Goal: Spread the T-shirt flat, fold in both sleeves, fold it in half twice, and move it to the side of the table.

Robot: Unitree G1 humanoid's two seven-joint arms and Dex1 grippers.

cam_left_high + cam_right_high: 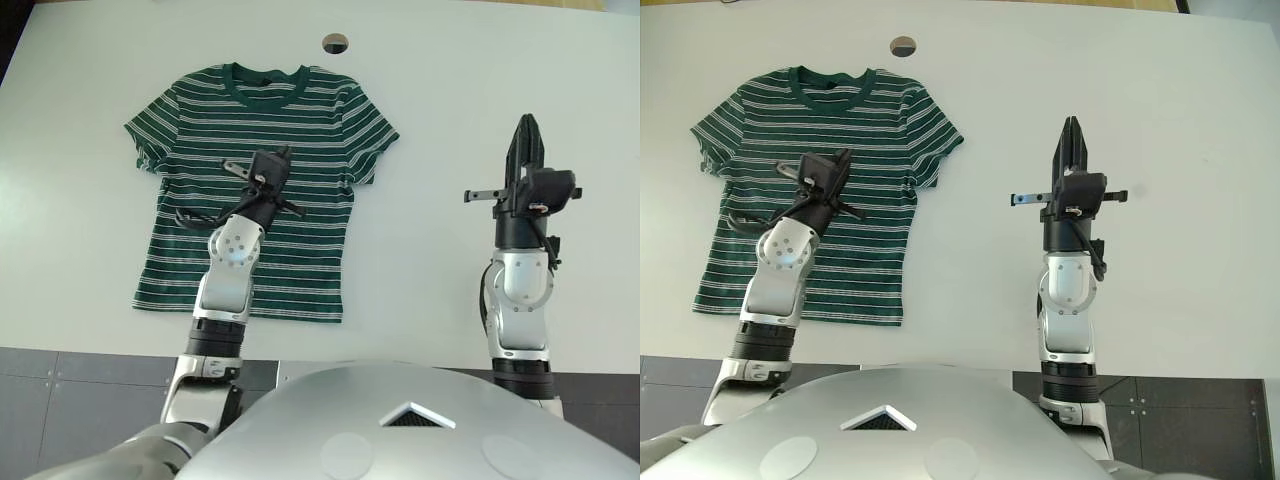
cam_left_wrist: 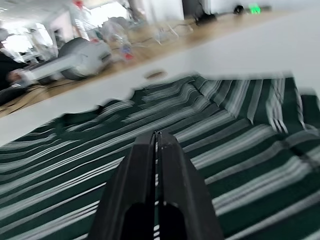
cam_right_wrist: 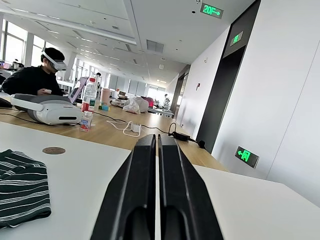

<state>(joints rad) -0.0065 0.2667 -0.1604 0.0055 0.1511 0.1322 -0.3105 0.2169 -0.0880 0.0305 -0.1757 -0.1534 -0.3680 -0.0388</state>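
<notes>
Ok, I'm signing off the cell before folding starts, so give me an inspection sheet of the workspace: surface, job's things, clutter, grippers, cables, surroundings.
Surface: white table, smooth.
Job's things: T-shirt, green with white stripes, spread flat on the robot's left half of the table, both sleeves out, nothing folded yet.
Clutter: one small round disc on the table beyond the collar.
Grippers: left gripper shut, over the shirt's middle, contact cannot be told; right gripper shut, over bare table to the shirt's right.
Cables: black cable looped at the left wrist; cords on the far desk.
Surroundings: wooden desk behind the table, carrying bottles and a bag.
</notes>
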